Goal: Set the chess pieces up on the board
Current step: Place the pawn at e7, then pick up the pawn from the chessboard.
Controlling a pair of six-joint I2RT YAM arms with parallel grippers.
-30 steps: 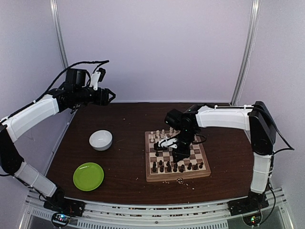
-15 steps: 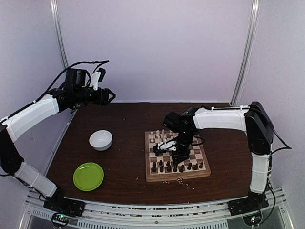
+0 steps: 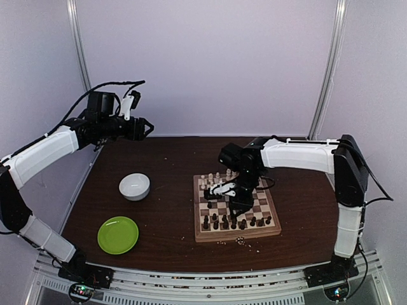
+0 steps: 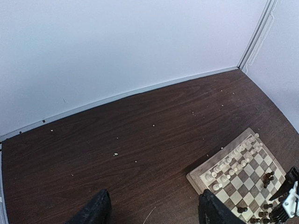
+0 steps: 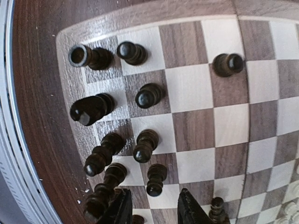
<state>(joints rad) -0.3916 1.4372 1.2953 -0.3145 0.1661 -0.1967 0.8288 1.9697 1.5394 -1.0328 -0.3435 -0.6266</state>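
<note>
One board just right of the tabletop's centre; one bowl, one plate left; left gripper, right gripper both parted

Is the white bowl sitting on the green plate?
No, the white bowl stands on the tabletop, apart from the green plate.

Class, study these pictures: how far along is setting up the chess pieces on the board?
Done: cream pieces line the board's far edge, and most dark pieces stand in two rows at the near edge. In hand: nothing; the right gripper hovers open above the dark rows, the left gripper open, away from the board. Left: stray dark pieces stand out from those rows.
</note>
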